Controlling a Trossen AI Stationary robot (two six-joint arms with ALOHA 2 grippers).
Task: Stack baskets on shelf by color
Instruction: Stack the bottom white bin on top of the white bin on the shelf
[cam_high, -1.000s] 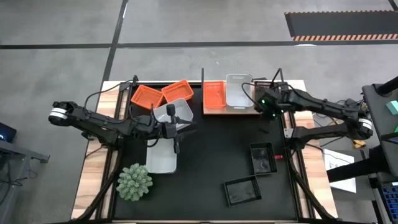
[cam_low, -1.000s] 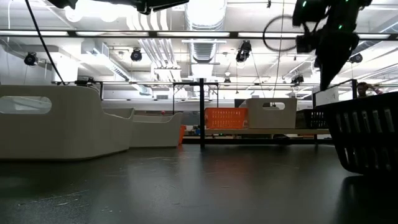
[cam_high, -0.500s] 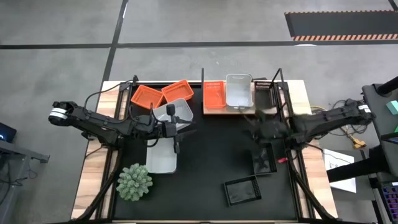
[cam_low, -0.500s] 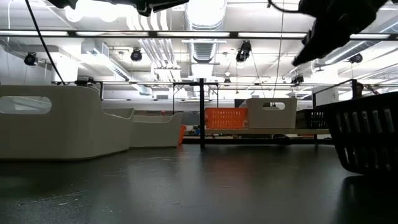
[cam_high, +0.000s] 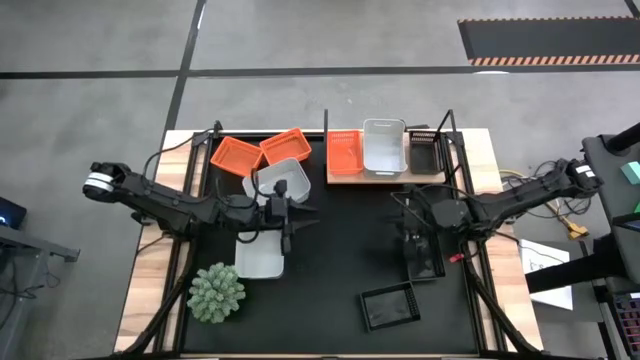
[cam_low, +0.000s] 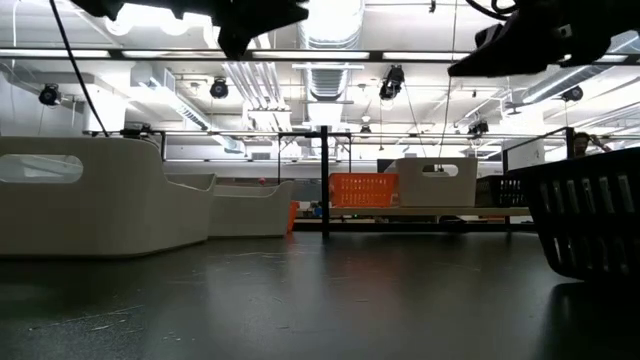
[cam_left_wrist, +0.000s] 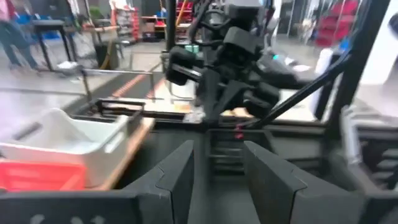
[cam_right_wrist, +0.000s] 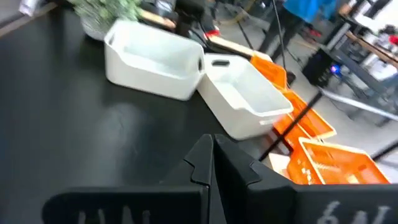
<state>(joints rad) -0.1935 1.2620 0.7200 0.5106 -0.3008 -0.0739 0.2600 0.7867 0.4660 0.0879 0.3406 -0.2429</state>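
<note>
The wooden shelf (cam_high: 340, 178) at the far side carries an orange basket (cam_high: 345, 152), a white basket (cam_high: 383, 148) and a black basket (cam_high: 424, 152) side by side. Two orange baskets (cam_high: 237, 155) (cam_high: 283, 144) and two white baskets (cam_high: 278, 180) (cam_high: 260, 252) rest on the table's left half. Two black baskets (cam_high: 424, 258) (cam_high: 388, 305) lie on the mat at the right. My left gripper (cam_left_wrist: 217, 180) is open and empty, hovering between the two white baskets (cam_high: 287, 222). My right gripper (cam_right_wrist: 212, 163) is shut and empty, above the far end of the farther black basket on the mat.
A green spiky plant (cam_high: 217, 292) stands at the near left. The shelf's thin black posts (cam_high: 327, 140) rise at the far side. The black mat (cam_high: 345, 250) lies bare between the two grippers. People show in the room beyond the table.
My right gripper has drawn back from the shelf's right end toward the table's near edge and now hangs over the black basket on the mat. My left gripper has shifted a little toward the near edge.
</note>
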